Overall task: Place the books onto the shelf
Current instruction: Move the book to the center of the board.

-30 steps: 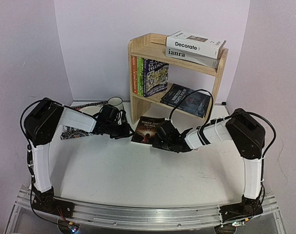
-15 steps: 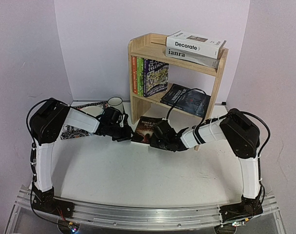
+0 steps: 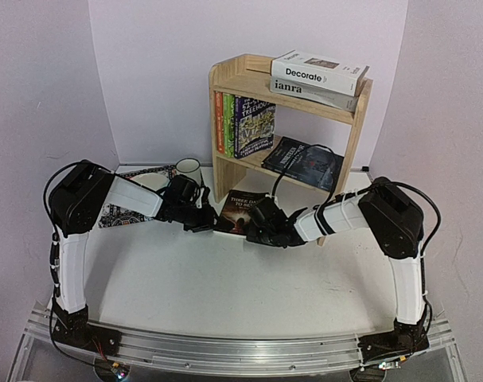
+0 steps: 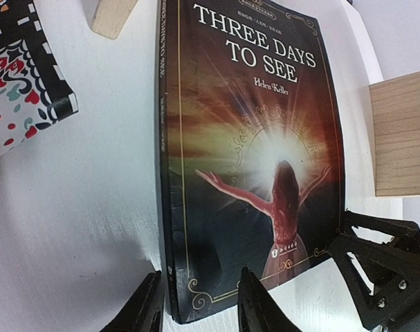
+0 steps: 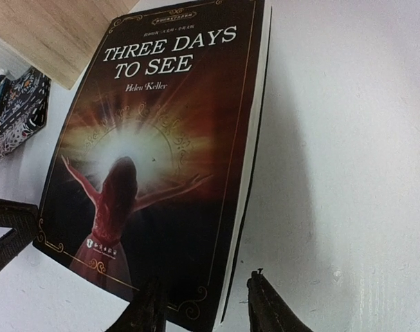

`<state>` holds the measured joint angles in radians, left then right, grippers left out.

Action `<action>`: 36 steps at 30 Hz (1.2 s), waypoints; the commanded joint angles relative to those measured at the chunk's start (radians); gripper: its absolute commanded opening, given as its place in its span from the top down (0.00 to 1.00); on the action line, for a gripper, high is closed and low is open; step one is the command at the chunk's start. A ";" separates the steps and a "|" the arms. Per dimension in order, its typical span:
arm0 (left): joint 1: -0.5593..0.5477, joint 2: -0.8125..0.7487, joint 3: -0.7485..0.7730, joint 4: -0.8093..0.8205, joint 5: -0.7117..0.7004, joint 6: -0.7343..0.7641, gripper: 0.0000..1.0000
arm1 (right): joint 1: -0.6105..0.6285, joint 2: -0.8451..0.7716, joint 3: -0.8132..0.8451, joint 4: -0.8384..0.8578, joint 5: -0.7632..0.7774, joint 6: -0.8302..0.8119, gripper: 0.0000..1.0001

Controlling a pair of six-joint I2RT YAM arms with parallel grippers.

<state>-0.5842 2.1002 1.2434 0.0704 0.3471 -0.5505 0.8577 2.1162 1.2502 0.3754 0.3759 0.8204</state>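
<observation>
The black book "Three Days to See" (image 3: 243, 208) (image 4: 258, 138) (image 5: 161, 138) lies flat on the table in front of the pine shelf (image 3: 241, 76). My left gripper (image 3: 203, 219) (image 4: 199, 294) is open, straddling the book's near spine corner: one finger is on the table beside the spine, the other over the cover. My right gripper (image 3: 257, 231) (image 5: 204, 297) is open astride the near page-edge corner, its outer finger clear of the pages. "Decorate" (image 3: 317, 70) lies on "ianra" (image 3: 313, 91) on the top tier. Three Treehouse paperbacks (image 3: 245, 123) stand below, beside the flat dark blue book (image 3: 305, 161).
A patterned placemat (image 3: 114, 215) (image 4: 23, 76) with a plate (image 3: 149, 181) and a white mug (image 3: 188, 167) lies left of the shelf, behind my left arm. The shelf's feet (image 4: 393, 138) (image 5: 57, 31) stand close beyond the black book. Purple walls enclose the table.
Both grippers have moved inward onto the black book's near corners. The left jaws have narrowed a little. The book has not moved.
</observation>
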 commanded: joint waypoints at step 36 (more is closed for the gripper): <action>-0.219 -0.610 -0.493 0.038 -0.098 -0.207 0.89 | 0.087 -0.568 -0.476 -0.324 -0.346 -0.207 1.00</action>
<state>-0.8327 1.6405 0.7831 0.0996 0.3791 -0.7277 0.9410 1.6798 0.8523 0.2144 0.0899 0.6866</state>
